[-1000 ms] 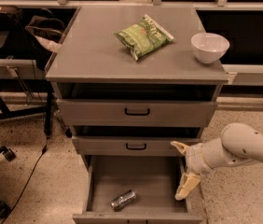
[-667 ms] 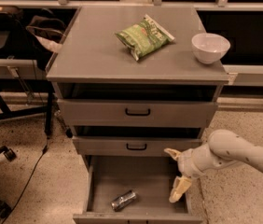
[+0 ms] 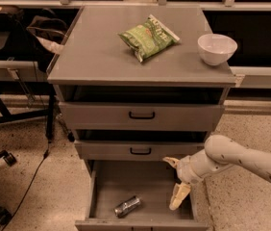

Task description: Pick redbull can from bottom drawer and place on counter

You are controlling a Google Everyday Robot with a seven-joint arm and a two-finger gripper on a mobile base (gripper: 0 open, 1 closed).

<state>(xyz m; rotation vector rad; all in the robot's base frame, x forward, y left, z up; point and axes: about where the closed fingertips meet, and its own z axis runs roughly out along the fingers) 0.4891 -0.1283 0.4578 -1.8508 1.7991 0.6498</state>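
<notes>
The claw (image 3: 176,179) had edged left over the right side of the bottom drawer (image 3: 130,179), spread wide and empty. The redbull can (image 3: 127,206) lay untouched near the drawer's front, so I'd say it was just the approach.

Drawers: three, stacked: top drawer (image 3: 174,117), middle drawer (image 3: 102,150), bottom drawer (image 3: 140,184). Bench (image 3: 94,52): one, carrying one green snack bag (image 3: 148,36) and one white bowl (image 3: 216,48) at its right. Redbull can (image 3: 127,206): one, in the bottom drawer. Gripper (image 3: 175,179): one, two fingers (image 3: 179,196) spread apart, over the drawer's right side.
</notes>
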